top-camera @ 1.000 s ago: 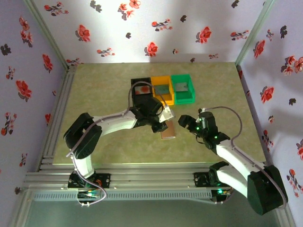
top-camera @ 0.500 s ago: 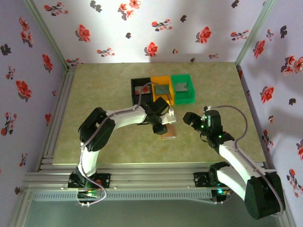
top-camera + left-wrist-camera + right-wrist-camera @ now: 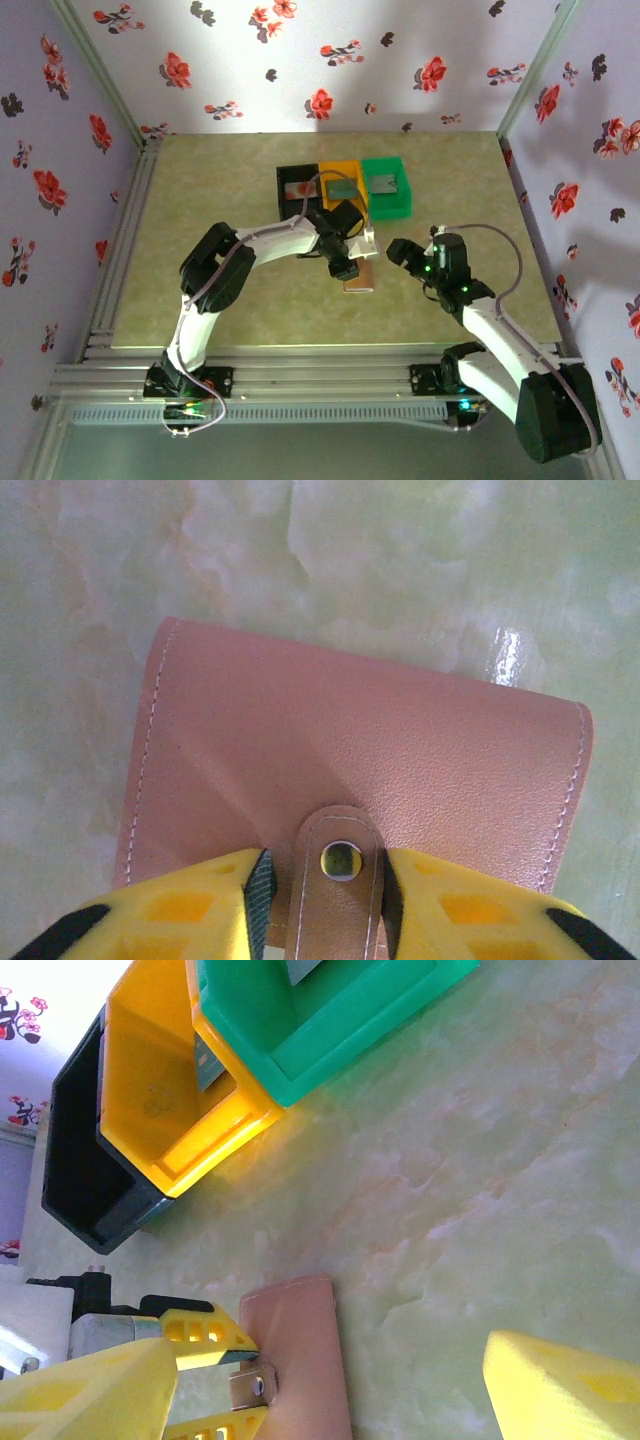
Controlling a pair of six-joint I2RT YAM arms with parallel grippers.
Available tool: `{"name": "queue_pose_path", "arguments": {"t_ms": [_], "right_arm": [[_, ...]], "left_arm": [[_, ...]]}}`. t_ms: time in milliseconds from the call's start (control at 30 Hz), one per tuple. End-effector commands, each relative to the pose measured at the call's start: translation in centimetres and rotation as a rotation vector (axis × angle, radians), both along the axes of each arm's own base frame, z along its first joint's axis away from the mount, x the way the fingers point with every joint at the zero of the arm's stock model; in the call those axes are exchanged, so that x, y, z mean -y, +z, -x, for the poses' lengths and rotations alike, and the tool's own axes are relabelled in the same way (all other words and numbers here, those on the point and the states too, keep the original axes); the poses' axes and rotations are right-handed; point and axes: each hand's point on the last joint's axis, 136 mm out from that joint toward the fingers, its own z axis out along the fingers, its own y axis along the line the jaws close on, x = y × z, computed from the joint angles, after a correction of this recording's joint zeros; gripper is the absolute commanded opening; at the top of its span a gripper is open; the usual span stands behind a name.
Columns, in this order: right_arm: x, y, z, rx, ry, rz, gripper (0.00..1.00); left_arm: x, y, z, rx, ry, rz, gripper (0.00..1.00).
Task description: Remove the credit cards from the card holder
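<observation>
The card holder [image 3: 360, 750] is a pinkish-tan wallet lying folded shut on the table, also seen from above [image 3: 361, 278] and from the right wrist [image 3: 300, 1350]. Its strap tab with a metal snap [image 3: 342, 860] points toward my left gripper [image 3: 325, 880]. That gripper [image 3: 346, 266] is closing on the tab, one yellow finger on each side. My right gripper [image 3: 400, 254] hangs open just right of the holder, its fingers [image 3: 90, 1390] spread wide and holding nothing. The credit cards are hidden inside the closed holder.
Behind the holder stand three bins in a row: black [image 3: 285, 205], orange [image 3: 350, 210] and green [image 3: 392, 208]. A flat piece lies in each, reddish in the black bin and greyish in the others. Open tabletop [image 3: 220, 300] extends to the left and front. Floral walls surround the table.
My left gripper has come down over the holder's strap tab, and the holder has shifted slightly right. My right gripper rose a little, then held still.
</observation>
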Motion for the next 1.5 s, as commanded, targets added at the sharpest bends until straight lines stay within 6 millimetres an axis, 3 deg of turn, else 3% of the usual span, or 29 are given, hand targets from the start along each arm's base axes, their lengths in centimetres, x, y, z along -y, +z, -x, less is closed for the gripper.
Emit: {"name": "queue_pose_path", "arguments": {"t_ms": [0, 133, 367, 500, 867, 1467], "right_arm": [[0.0, -0.1, -0.3, 0.023, 0.011, 0.0, 0.8], [-0.1, -0.4, -0.3, 0.015, 0.012, -0.003, 0.8], [-0.6, -0.6, -0.3, 0.001, 0.03, -0.028, 0.8], [-1.2, -0.9, -0.3, -0.018, 0.051, -0.057, 0.8], [-3.0, -0.9, -0.6, -0.041, 0.113, -0.141, 0.79], [-4.4, 0.6, -0.8, -0.025, 0.155, -0.234, 0.78]], "left_arm": [[-1.9, -3.7, 1.8, -0.103, -0.033, -0.095, 0.31], [-2.5, -3.9, 2.2, -0.148, -0.024, -0.09, 0.17], [-2.8, -4.1, 3.0, -0.187, -0.021, -0.088, 0.01], [-2.7, -3.6, 3.0, -0.179, -0.013, -0.068, 0.0], [-1.0, 4.2, -0.4, 0.054, 0.124, 0.251, 0.0], [-1.1, 12.9, -1.2, 0.185, 0.271, 0.589, 0.0]]}}
